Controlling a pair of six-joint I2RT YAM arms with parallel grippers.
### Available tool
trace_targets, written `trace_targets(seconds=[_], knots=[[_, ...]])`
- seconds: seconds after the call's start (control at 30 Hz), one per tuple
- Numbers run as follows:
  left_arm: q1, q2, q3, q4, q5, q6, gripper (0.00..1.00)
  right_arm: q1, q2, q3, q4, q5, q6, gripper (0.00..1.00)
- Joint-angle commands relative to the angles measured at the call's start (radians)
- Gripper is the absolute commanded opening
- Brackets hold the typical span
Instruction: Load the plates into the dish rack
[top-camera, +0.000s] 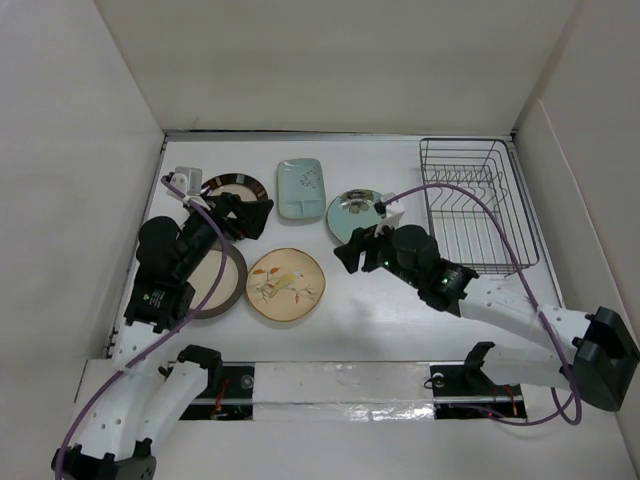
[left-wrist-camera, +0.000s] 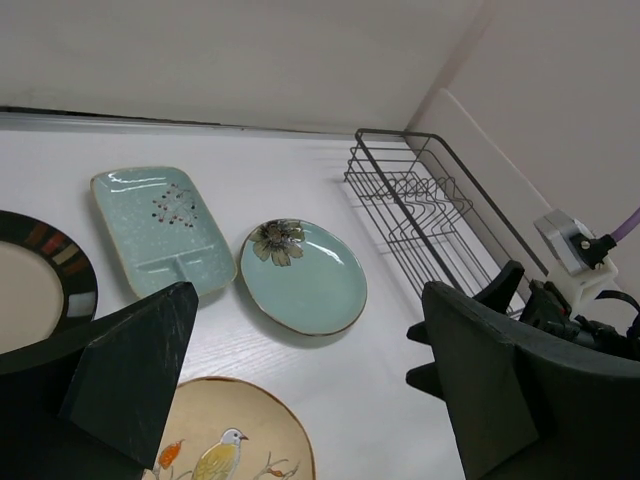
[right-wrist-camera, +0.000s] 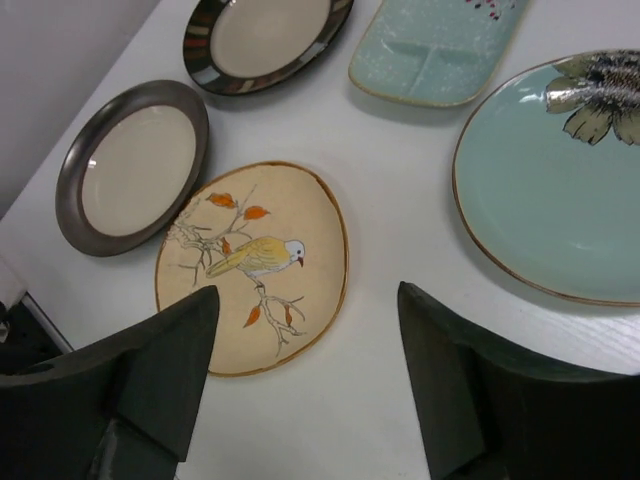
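Note:
Five plates lie flat on the white table: tan bird-and-leaf plate (top-camera: 286, 284) (right-wrist-camera: 250, 265), pale mint rectangular plate (top-camera: 301, 187) (left-wrist-camera: 162, 230), teal round plate (top-camera: 355, 212) (left-wrist-camera: 305, 275), dark-rimmed cream plate (top-camera: 234, 188) (right-wrist-camera: 265, 35), and grey-brown-rimmed cream plate (top-camera: 215, 280) (right-wrist-camera: 135, 165). The dark wire dish rack (top-camera: 478, 205) (left-wrist-camera: 425, 215) stands empty at the far right. My left gripper (top-camera: 250, 215) (left-wrist-camera: 310, 390) is open and empty, above the table between the dark-rimmed and tan plates. My right gripper (top-camera: 352, 252) (right-wrist-camera: 305, 375) is open and empty, between the tan and teal plates.
White walls close in the table at the back and on both sides. A purple cable (top-camera: 470, 195) arcs from my right arm over the rack. My right arm's wrist (left-wrist-camera: 570, 300) shows at the right of the left wrist view.

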Motion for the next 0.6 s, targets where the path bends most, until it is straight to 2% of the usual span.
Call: trace_targets(seconds=[0.0,0.03,0.07,0.13,0.17,0.2,0.27,0.3,0.37,0.4,0.43,0.47,0.5,0.57], knots=[[0.004,-0.029,-0.004,0.054,-0.024,-0.005,0.96,0.0,-0.021,-0.024,0.12,0.007,0.034,0.7],[0.004,-0.033,-0.005,0.049,-0.031,-0.002,0.96,0.0,-0.014,-0.023,0.12,-0.015,0.037,0.63],[0.004,-0.039,-0.007,0.047,-0.041,0.001,0.96,-0.009,-0.01,-0.012,0.113,-0.025,0.039,0.45],[0.004,-0.051,-0.019,0.058,-0.039,0.006,0.91,-0.018,0.004,-0.009,0.114,-0.064,0.064,0.2],[0.004,-0.054,-0.025,0.064,-0.032,0.006,0.89,-0.034,0.006,-0.015,0.122,-0.079,0.072,0.0],[0.004,-0.06,-0.037,0.066,-0.03,0.006,0.83,-0.034,0.009,-0.023,0.134,-0.102,0.072,0.0],[0.004,-0.066,-0.051,0.069,-0.027,0.007,0.7,-0.046,0.021,-0.03,0.156,-0.166,0.071,0.0],[0.004,-0.068,-0.06,0.07,-0.027,0.01,0.46,-0.046,0.028,-0.023,0.148,-0.174,0.069,0.0],[-0.016,-0.062,-0.054,0.054,-0.042,0.032,0.19,-0.046,0.067,-0.015,0.131,-0.165,0.069,0.0],[-0.016,-0.054,-0.047,0.028,-0.076,0.038,0.0,-0.055,0.081,-0.012,0.127,-0.164,0.072,0.01],[-0.03,-0.053,-0.045,0.017,-0.091,0.044,0.0,-0.055,0.094,-0.009,0.122,-0.15,0.089,0.07],[-0.03,-0.053,-0.048,0.014,-0.099,0.055,0.0,-0.066,0.114,-0.012,0.119,-0.145,0.1,0.3],[-0.03,-0.051,-0.053,0.015,-0.113,0.053,0.0,-0.066,0.121,-0.02,0.122,-0.147,0.109,0.47],[-0.03,-0.048,-0.056,0.012,-0.128,0.059,0.0,-0.106,0.134,-0.041,0.139,-0.171,0.143,0.69]])
